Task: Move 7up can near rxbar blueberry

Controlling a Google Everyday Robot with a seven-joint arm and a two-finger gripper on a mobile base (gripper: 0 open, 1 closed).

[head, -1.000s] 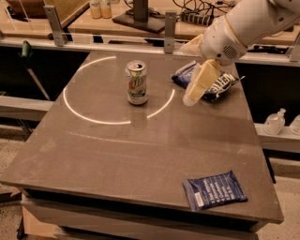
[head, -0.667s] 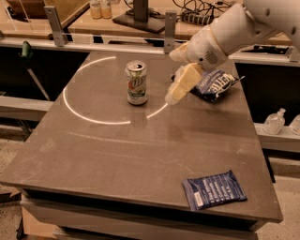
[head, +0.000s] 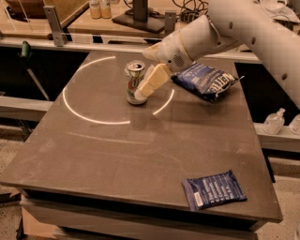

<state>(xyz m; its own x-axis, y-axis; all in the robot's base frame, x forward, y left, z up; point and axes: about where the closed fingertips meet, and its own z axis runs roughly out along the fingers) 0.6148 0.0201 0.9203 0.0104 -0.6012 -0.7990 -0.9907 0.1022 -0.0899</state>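
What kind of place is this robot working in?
Probably a lab or workshop: a grey table, and a bench behind it carrying cables and bottles. The gripper is at the 7up can on the table's far side.

On the table (head: 93, 154), the 7up can (head: 133, 75) is stood toward 11 o'clock. The gripper (head: 144, 91) is found just at the can's 3 o'clock side. A chip bag (head: 206, 80) is laid at 1 o'clock, and the rxbar blueberry (head: 214, 190) at 5 o'clock, well apart from the can.
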